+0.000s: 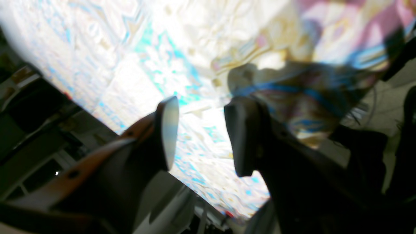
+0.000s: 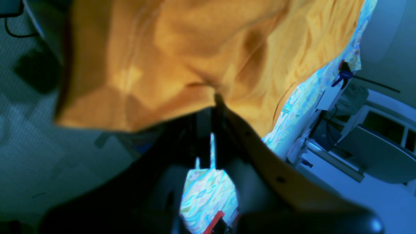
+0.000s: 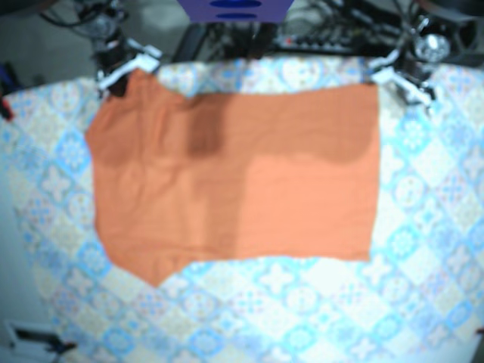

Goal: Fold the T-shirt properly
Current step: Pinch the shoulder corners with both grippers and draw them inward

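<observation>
Leftmost in the overhead frame, the right gripper sits at the upper left corner of the T-shirt. Its wrist view shows the jaws closed, with orange cloth puckered to a point between them, so it reads as pinching that corner. The shirt is spread mostly flat across the middle of the patterned tablecloth, reaching from upper left to upper right. One pointed flap hangs toward the lower left, and darker bands mark where layers seem doubled, though blur hides the detail. Judged as thin, light, limp knit: it will sag and drag under its own weight and crease wherever it is lifted, but it should not slip from a firm pinch. Corners and hem edges look like the best holds, taken as a matched pair to keep the fold line straight. At the upper right, the left gripper is just beside the shirt's other top corner, jaws partly open with only tablecloth between them, holding nothing. No containers show in any view.
</observation>
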Controlling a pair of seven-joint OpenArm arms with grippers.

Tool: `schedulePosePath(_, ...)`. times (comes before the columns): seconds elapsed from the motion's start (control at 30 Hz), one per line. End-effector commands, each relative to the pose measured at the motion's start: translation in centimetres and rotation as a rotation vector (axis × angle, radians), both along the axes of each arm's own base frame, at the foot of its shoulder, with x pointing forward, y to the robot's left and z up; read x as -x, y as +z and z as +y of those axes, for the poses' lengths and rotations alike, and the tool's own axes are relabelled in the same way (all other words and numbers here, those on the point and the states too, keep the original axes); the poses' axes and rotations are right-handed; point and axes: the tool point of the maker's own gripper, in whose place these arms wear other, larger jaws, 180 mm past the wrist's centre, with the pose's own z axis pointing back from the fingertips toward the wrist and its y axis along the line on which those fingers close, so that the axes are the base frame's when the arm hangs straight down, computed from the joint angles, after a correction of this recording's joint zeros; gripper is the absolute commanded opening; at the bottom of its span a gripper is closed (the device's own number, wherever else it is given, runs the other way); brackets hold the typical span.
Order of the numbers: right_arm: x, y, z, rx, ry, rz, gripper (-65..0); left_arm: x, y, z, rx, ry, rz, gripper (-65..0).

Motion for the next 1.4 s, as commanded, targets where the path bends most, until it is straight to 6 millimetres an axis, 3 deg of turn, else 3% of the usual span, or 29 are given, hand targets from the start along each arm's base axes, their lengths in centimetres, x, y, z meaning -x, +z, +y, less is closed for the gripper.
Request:
schedulePosePath(0.0,0.2,0.1,-0.3,0.006,0.0,0.006,-65.0,-0.5,0.5,1.1,-0.039,0.001,-0.017,-38.1)
schedulePosePath(0.23,0.2,0.1,-0.3,0.006,0.0,0.006,-65.0,-0.4,-1.8,-0.3,-0.019,-0.016,0.023,-38.1)
schedulePosePath(0.57,0.2,0.1,-0.3,0.005,0.001,0.004,-65.0,-0.4,-2.8,-2.9,0.022,-0.045,0.032,-38.1)
schedulePosePath(0.73,0.2,0.1,-0.4,0.007,-0.002,0.004,-65.0,0.9,-3.7,-4.7,0.049,-0.08,0.069,-38.1)
schedulePosePath(1.03,0.2,0.1,-0.4,0.007,-0.002,0.004,-65.0,1.6,-4.2,-6.3,0.074,-0.111,0.091,-38.1)
schedulePosePath(1.37,0.2,0.1,-0.1,0.004,0.003,0.006,-65.0,0.5,-3.1,-8.4,0.124,-0.128,0.046,-38.1)
